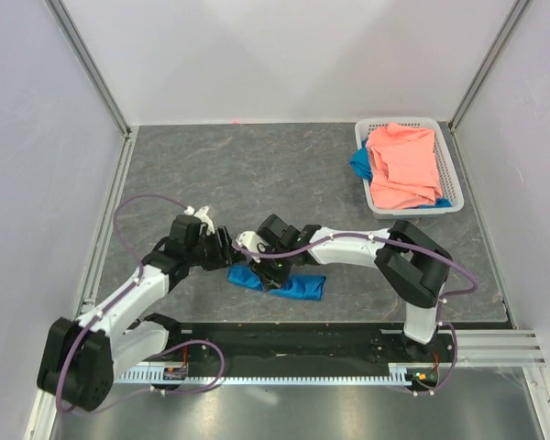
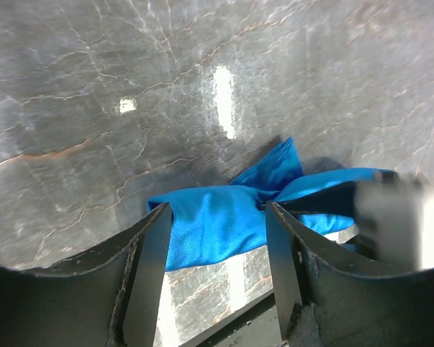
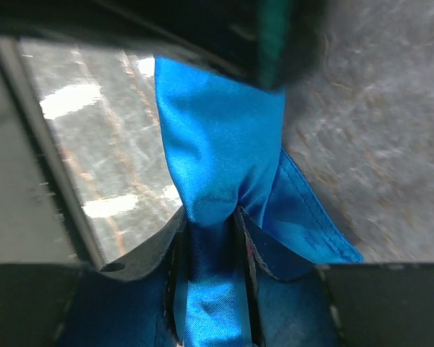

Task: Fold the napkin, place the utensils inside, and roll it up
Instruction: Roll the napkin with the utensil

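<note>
The bright blue napkin (image 1: pixel 298 287) lies bunched in a long roll near the table's front edge. My right gripper (image 1: pixel 268 280) is shut on it, and the cloth (image 3: pixel 217 144) is pinched into a narrow waist between the two fingers (image 3: pixel 208 217). My left gripper (image 1: pixel 231 257) stands open just left of the napkin's end. In the left wrist view the cloth (image 2: pixel 210 224) lies past the fingertips (image 2: pixel 217 217), with some of it showing between the pads. The right gripper shows there as a blurred block (image 2: pixel 398 224). The utensils are out of view.
A white basket (image 1: pixel 449 174) stands at the back right with a salmon-pink cloth (image 1: pixel 403 165) in it and a blue scrap (image 1: pixel 359 165) poking out at its left. The black front rail (image 1: pixel 293 344) runs just in front of the napkin's near side.
</note>
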